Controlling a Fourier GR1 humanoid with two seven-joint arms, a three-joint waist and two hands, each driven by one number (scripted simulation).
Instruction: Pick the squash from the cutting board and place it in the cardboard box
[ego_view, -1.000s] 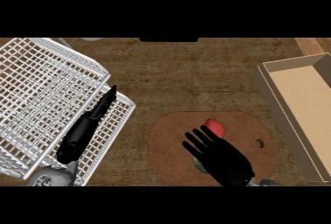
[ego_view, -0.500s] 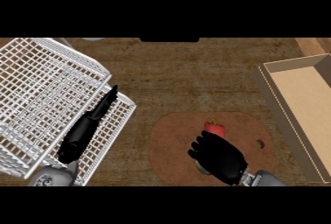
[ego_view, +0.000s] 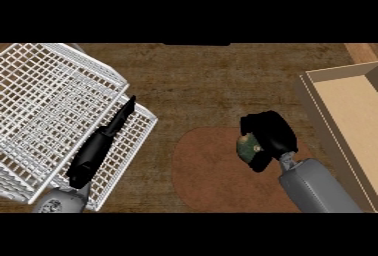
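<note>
Head view shows you the right hand (ego_view: 267, 134) above the round brown cutting board (ego_view: 210, 172), its fingers curled round the squash (ego_view: 247, 147), whose green mottled side peeks out beneath the palm. The cardboard box (ego_view: 325, 112) sits just right of the board. Your left hand (ego_view: 96, 150) lies with straight fingers over the white wire rack (ego_view: 52, 100).
</note>
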